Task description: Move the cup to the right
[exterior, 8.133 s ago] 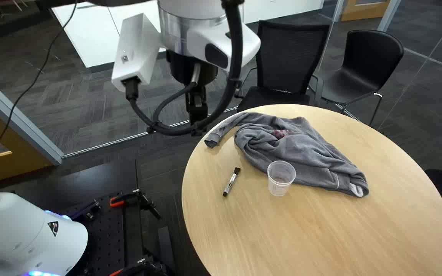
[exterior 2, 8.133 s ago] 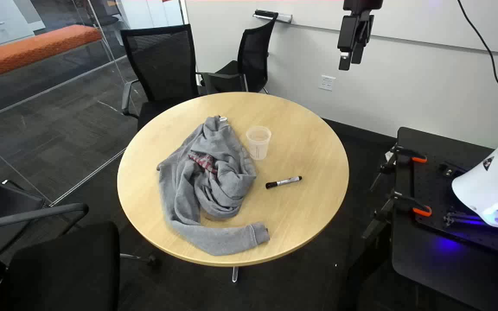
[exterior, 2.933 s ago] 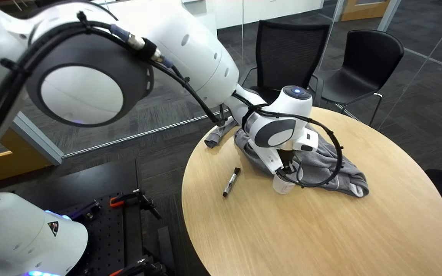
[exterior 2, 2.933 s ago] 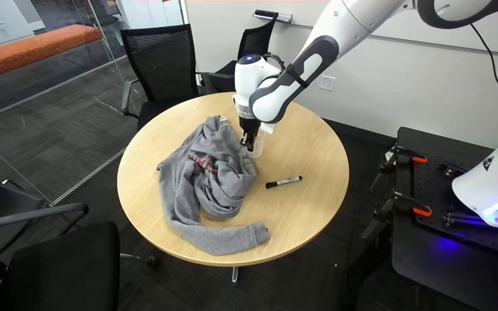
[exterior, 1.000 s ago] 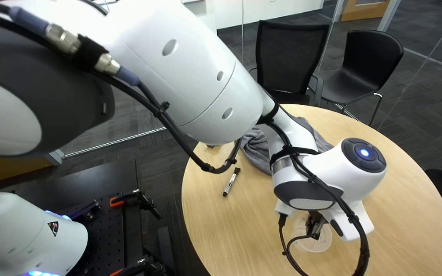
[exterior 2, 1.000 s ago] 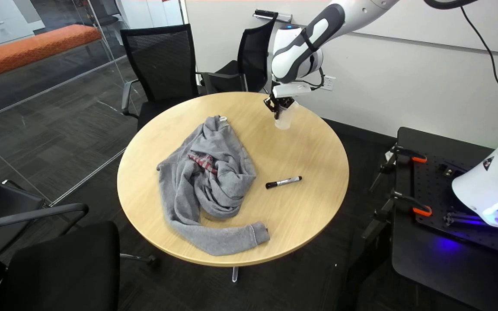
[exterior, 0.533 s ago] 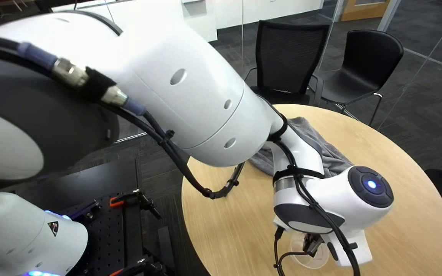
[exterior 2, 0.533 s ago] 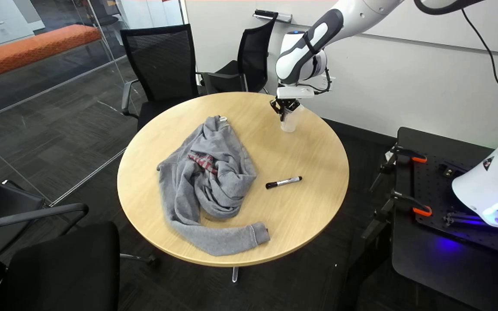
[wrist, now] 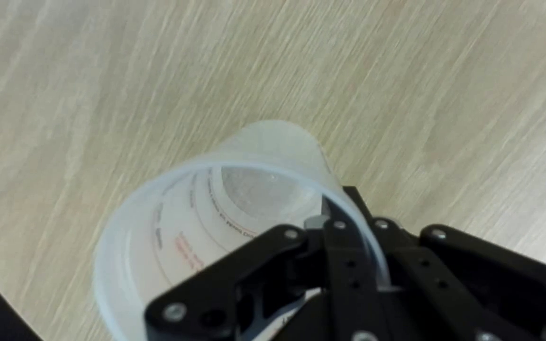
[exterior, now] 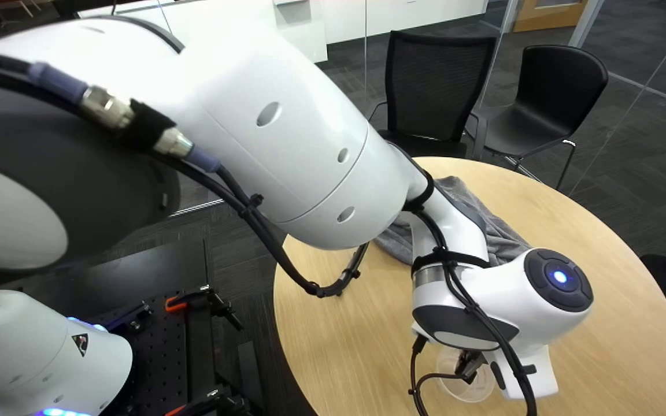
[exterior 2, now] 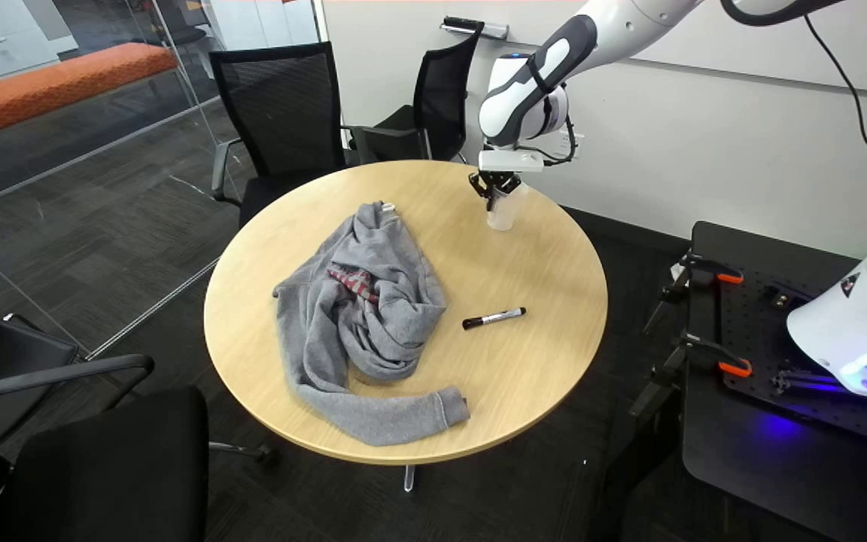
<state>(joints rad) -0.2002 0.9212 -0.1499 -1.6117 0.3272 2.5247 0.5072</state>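
The translucent whitish cup (wrist: 183, 222) fills the lower left of the wrist view, mouth towards the camera. My gripper (wrist: 341, 199) is shut on its wall at the rim, one finger inside the cup and one outside. In an exterior view the cup (exterior 2: 503, 217) is near the far right part of the round table, leaning slightly, below my gripper (exterior 2: 491, 200). From above, the cup (exterior: 465, 394) shows only partly, under the hand and a cable, with the gripper (exterior: 467, 370) at its rim. Whether its base touches the table, I cannot tell.
A crumpled grey cloth (exterior 2: 396, 324) covers much of the wooden table (exterior 2: 546, 263). A black-and-white marker pen (exterior 2: 494, 318) lies beside it. Black chairs (exterior 2: 283, 113) stand around the table, and a white wall (exterior 2: 629, 150) rises behind it.
Earlier the gripper was off the table, apart from the cup. It then took the cup's rim beside the grey cloth and moved it away from the cloth. In the last half second, almost no motion.
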